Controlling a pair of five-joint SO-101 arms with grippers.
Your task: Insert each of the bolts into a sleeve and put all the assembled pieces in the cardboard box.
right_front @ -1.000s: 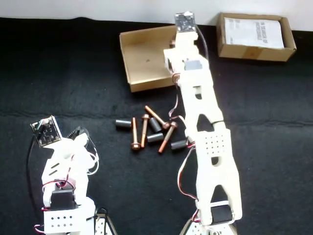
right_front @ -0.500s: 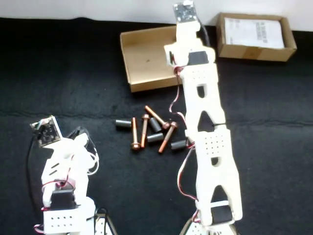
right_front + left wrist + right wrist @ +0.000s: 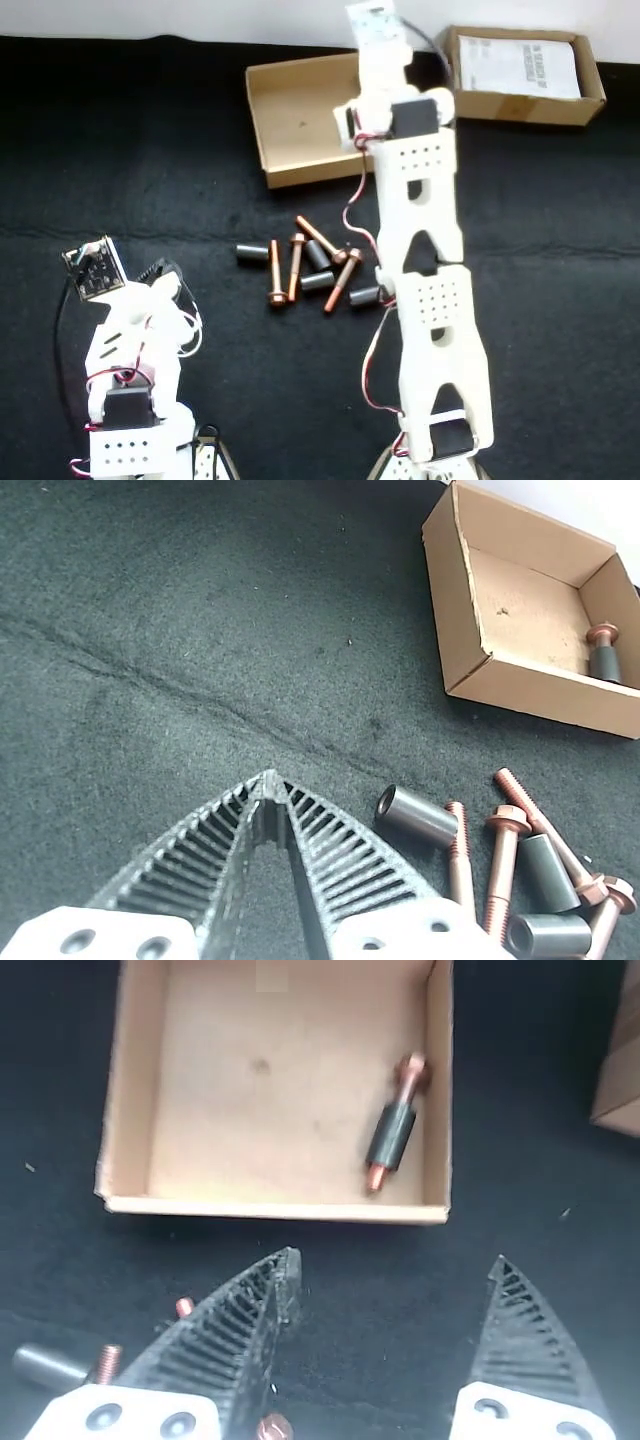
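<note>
High view: loose parts crowd together on the tabletop [image 3: 150,150] — a grab could knock neighbours rolling; four bolts [image 3: 275,272], four sleeves [image 3: 252,252]. Left wrist view: left pincer [image 3: 268,778] pressed together, empty. Right wrist view: right pincer [image 3: 395,1260] spread, empty, near the cardboard box [image 3: 125,1090] — one assembled piece [image 3: 393,1125] inside
</note>
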